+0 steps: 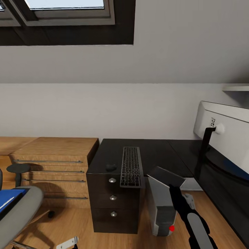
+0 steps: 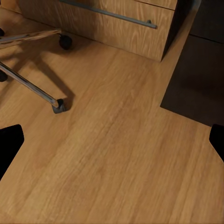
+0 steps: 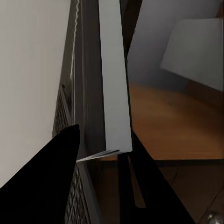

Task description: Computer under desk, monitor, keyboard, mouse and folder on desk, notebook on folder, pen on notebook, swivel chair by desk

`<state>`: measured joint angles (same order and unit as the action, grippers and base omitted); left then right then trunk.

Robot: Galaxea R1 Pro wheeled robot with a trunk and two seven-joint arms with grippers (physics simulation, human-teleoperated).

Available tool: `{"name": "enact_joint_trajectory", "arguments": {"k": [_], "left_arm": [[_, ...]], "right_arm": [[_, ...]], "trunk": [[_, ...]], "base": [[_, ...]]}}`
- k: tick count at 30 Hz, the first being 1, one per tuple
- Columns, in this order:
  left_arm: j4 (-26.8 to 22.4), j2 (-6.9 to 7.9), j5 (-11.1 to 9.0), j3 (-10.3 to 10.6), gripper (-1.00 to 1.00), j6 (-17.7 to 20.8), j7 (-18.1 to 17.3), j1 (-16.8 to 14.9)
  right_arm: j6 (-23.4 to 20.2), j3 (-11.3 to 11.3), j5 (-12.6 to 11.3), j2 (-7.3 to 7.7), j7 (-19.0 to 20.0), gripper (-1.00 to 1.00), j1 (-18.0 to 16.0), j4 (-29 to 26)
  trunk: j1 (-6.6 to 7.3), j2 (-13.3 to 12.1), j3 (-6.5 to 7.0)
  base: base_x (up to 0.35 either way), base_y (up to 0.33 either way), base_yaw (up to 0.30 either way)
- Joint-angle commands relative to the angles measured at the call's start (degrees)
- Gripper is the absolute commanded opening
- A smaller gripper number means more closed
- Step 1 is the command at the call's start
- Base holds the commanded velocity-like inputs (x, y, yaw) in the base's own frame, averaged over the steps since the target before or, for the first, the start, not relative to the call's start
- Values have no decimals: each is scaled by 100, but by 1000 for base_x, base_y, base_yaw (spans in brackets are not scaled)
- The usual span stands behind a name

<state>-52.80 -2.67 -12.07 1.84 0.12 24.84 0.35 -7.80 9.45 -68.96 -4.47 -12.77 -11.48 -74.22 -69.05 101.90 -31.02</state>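
Right end effector [image 3: 100, 149] clamped on the notebook's [image 1: 162, 204] edge, computer upright beside the counter [image 1: 152, 152], left end effector [image 2: 112, 140] spread wide above the floor [image 2: 116, 158].

Grey walls, a skylight [image 1: 64, 4] overhead — light wooden floor [image 2: 116, 158], low wooden cabinets [image 1: 57, 162].
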Motion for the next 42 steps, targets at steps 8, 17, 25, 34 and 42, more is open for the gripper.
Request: {"name": "enact_joint_trajectory", "arguments": {"k": [8, 17, 25, 34, 42], "left_arm": [[-11, 4, -50, 18, 100, -1, 36, 1], [-11, 4, -50, 18, 100, -4, 36, 1], [-11, 4, -50, 18, 100, -4, 31, 1], [-11, 4, -50, 18, 100, -4, 35, 1], [-11, 4, -50, 18, 100, -4, 32, 1]], "right_arm": [[187, 21, -39, 20, -24, -100, -30, 240], [262, 32, -39, 25, -24, -100, -44, 325], [270, 102, -37, 25, -24, -100, -92, 442], [299, 117, -30, 75, -18, -100, -129, 541], [628, 110, -23, 110, -16, -100, -189, 677]], "trunk": [[0, 3, -5], [0, 3, -5], [0, 3, -5], [0, 3, -5], [0, 3, -5]], "base": [[3, 0, 0], [1, 0, 0], [208, 0, 0], [146, 0, 0], [140, 0, 0]]}}
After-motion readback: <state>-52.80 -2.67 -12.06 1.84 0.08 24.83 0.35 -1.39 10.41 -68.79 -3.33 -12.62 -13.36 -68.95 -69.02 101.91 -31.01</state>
